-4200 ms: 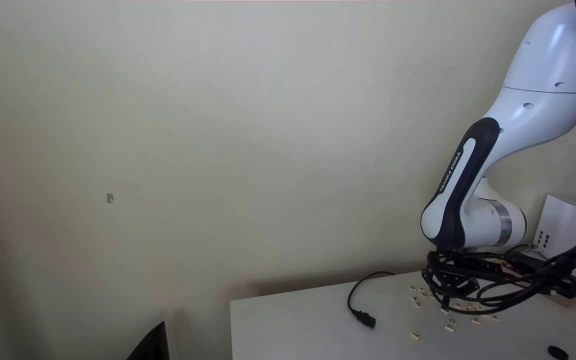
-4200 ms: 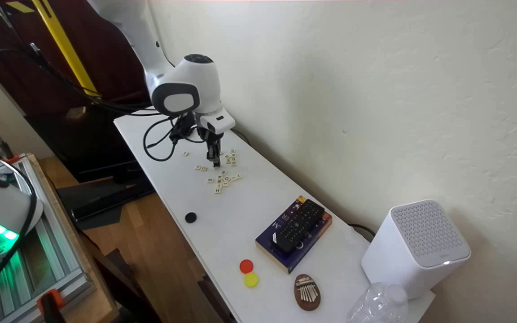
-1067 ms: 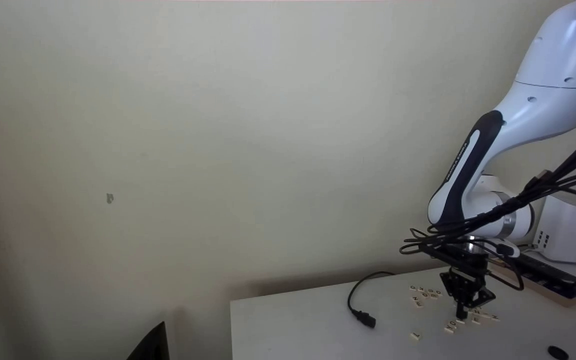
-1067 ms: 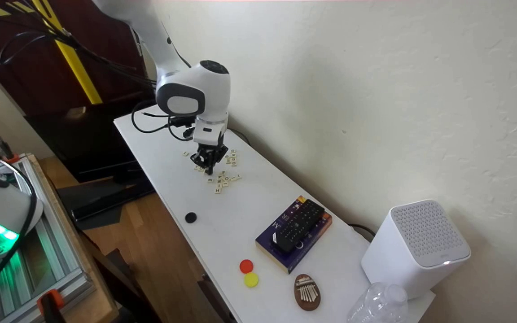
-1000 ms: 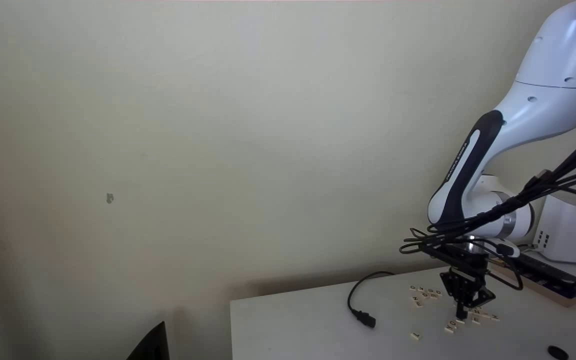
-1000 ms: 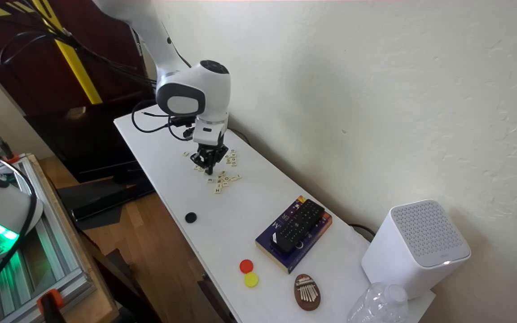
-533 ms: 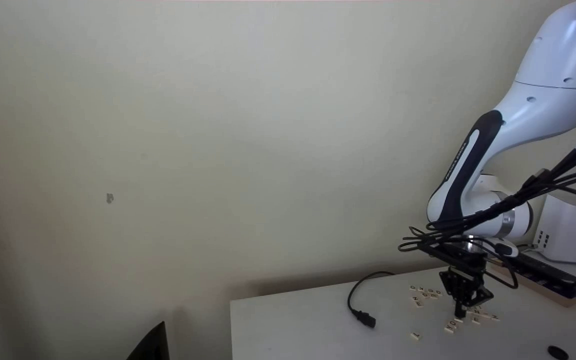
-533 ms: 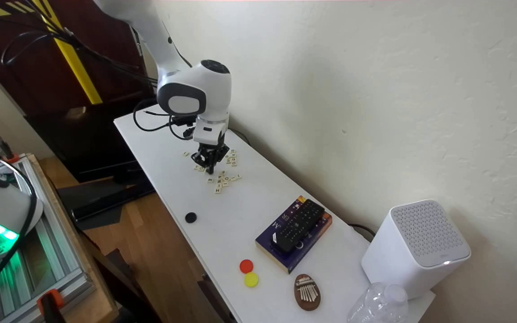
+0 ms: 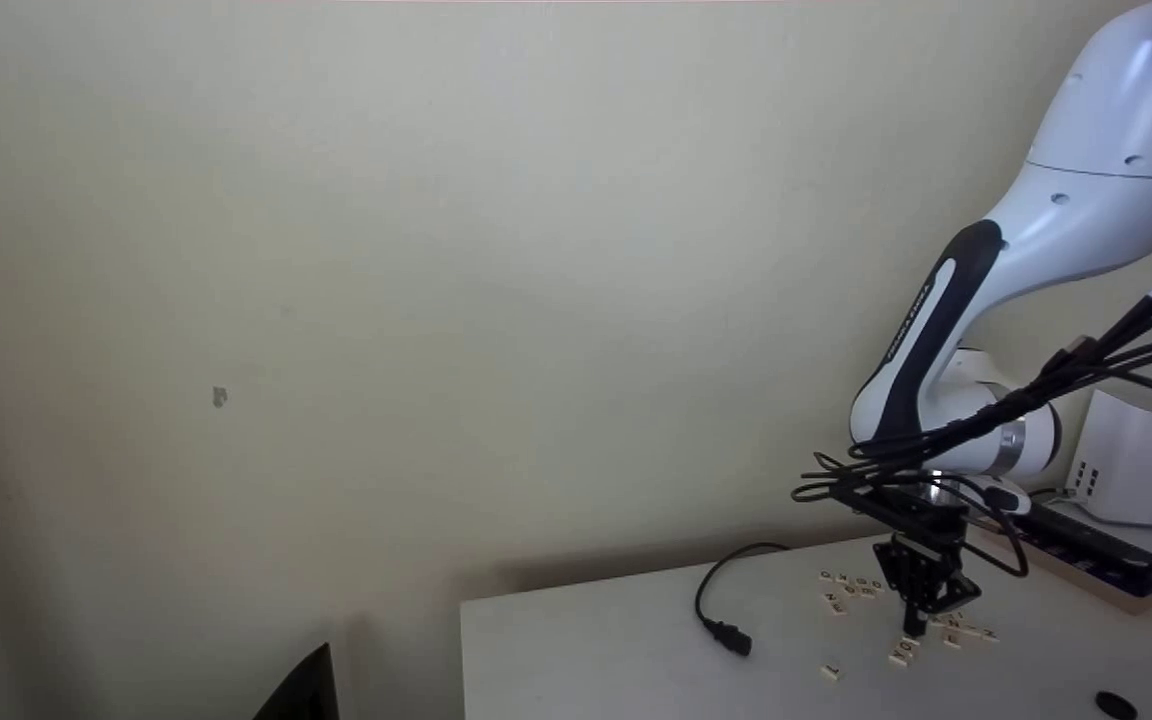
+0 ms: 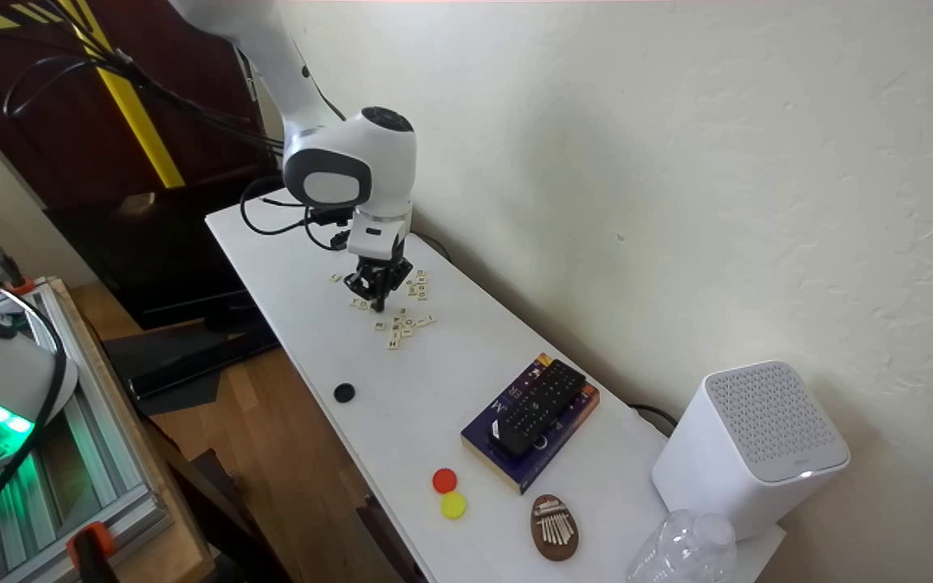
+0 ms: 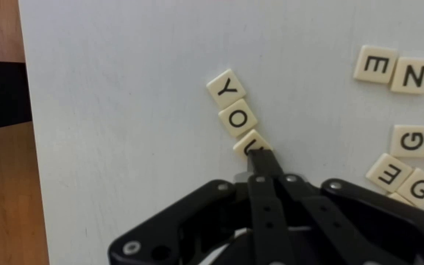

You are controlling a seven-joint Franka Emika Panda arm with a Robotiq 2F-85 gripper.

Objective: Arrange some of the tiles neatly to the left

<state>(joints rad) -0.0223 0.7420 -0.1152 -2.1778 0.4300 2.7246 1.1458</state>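
The tiles are small cream squares with black letters, scattered on the white table. In the wrist view, a Y tile (image 11: 226, 88), an O tile (image 11: 238, 118) and a U tile (image 11: 248, 142) form a slanted line. Y and O touch; U sits close against O. My gripper (image 11: 265, 158) is shut, its fingertips together at the U tile and covering part of it. It also shows low over the table in both exterior views (image 9: 914, 628) (image 10: 379, 306). Right of it lie an E tile (image 11: 375, 64), an N tile (image 11: 413, 75) and a G tile (image 11: 412, 141). A lone tile (image 9: 831, 672) lies apart.
A black cable plug (image 9: 729, 638) lies on the table (image 9: 576, 650). A book (image 10: 483, 445) carries a black remote (image 10: 539, 405). Black (image 10: 344, 393), red (image 10: 445, 480) and yellow (image 10: 453, 505) discs, a thumb piano (image 10: 554, 528), a clear bottle (image 10: 685, 551) and a white box (image 10: 750, 453) stand farther along.
Since about four seconds ago my gripper has turned and moved in by the Y and O tiles. In the last second it shifted slightly, and the tile at its tip slid closer to them.
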